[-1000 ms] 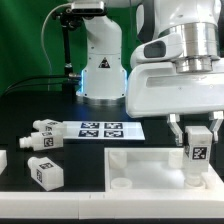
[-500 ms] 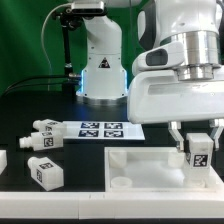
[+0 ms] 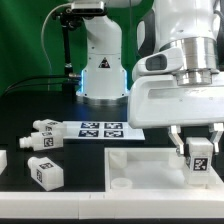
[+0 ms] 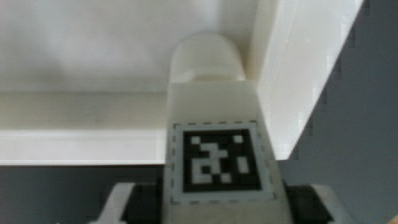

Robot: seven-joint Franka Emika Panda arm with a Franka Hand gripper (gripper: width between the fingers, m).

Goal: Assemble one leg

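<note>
My gripper is shut on a white leg with a black-and-white tag, holding it upright over the right end of the large white panel. In the wrist view the leg runs from between my fingers toward the panel's inner corner, its rounded far end close to the raised rim. Three more tagged legs lie at the exterior view's left: two near the marker board and one at the front. Whether the held leg's end touches the panel is hidden.
The marker board lies behind the panel. A white robot base stands at the back. Another white part sits at the left edge. A white rail runs along the front.
The gripper with the leg has moved a little lower over the panel's right end. The loose legs have not moved.
</note>
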